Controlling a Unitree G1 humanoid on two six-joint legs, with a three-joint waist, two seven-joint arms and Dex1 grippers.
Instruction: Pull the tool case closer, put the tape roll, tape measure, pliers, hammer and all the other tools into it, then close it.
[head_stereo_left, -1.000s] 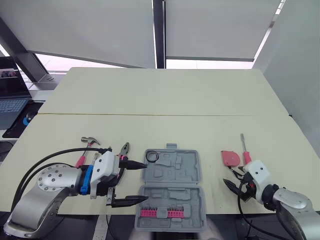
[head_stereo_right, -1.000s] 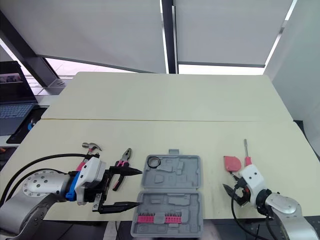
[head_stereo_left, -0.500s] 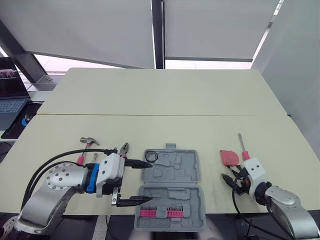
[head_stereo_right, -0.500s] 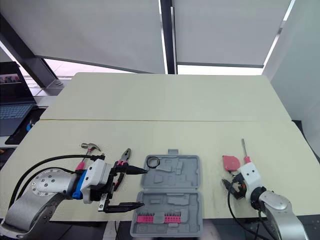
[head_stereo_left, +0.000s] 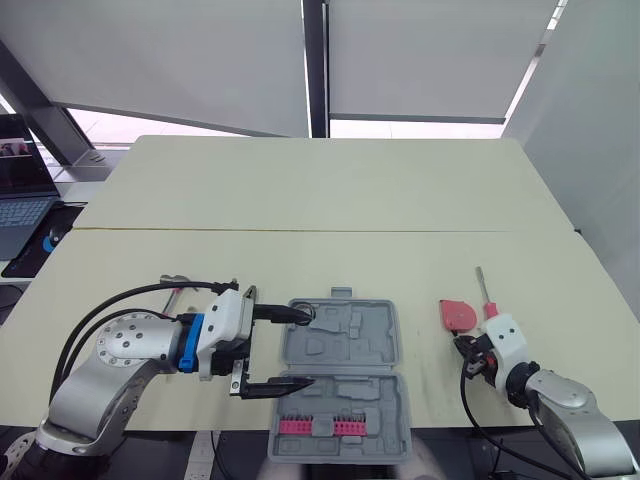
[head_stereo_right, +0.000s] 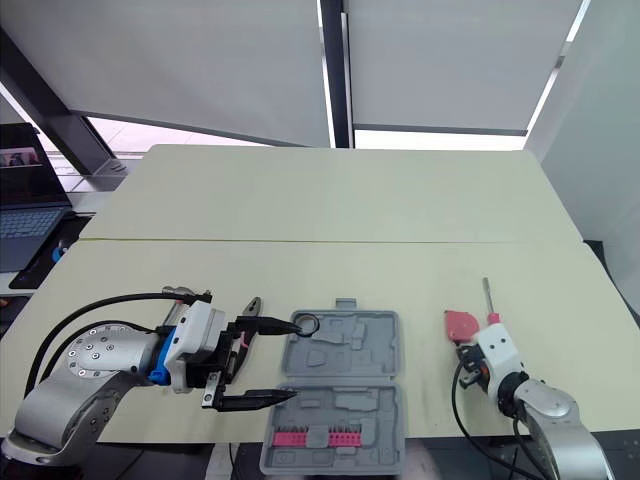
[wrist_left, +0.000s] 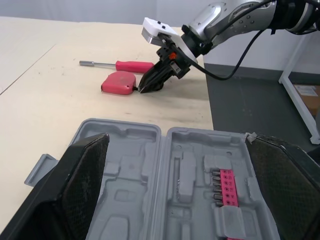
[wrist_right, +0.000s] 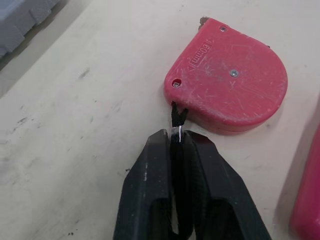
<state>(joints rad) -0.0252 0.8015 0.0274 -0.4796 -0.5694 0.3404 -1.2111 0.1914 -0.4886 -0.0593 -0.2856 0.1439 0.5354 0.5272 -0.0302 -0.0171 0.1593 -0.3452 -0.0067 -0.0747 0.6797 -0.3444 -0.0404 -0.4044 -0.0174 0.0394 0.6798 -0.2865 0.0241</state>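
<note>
The tape measure (wrist_right: 230, 95), a scuffed red one, lies flat on the table (head_stereo_left: 300, 200) near its front edge, well to the robot's right of the tool case (head_stereo_left: 370, 340). A short black strap (wrist_right: 177, 116) comes off its rim on the robot's side. The right gripper (wrist_right: 178, 140) has its two fingers pressed together on that strap, so it holds the tape measure by the strap and not by the body. The body lies just past the fingertips, away from the robot, and the case lies off to the left of them; as I judge it, the carry has to run leftward along the table front, and the right arm is much the nearer one for it. Hanging from a strap, the measure will likely swing. A red-handled screwdriver (head_stereo_left: 486, 295) lies just beside the measure on its right, shaft pointing away from the robot. The case is open and flat, with a row of pink bits (head_stereo_left: 320, 427) in the near half and a black tape roll (head_stereo_left: 305, 313) in the far left corner. The left gripper (head_stereo_left: 306, 347) is spread wide at the case's left side, one finger by the tape roll and the other over the hinge line; both are well above the case and touch neither it nor the roll. The pliers (head_stereo_right: 250, 306) and hammer (head_stereo_left: 172, 283) are mostly hidden behind that arm.
</note>
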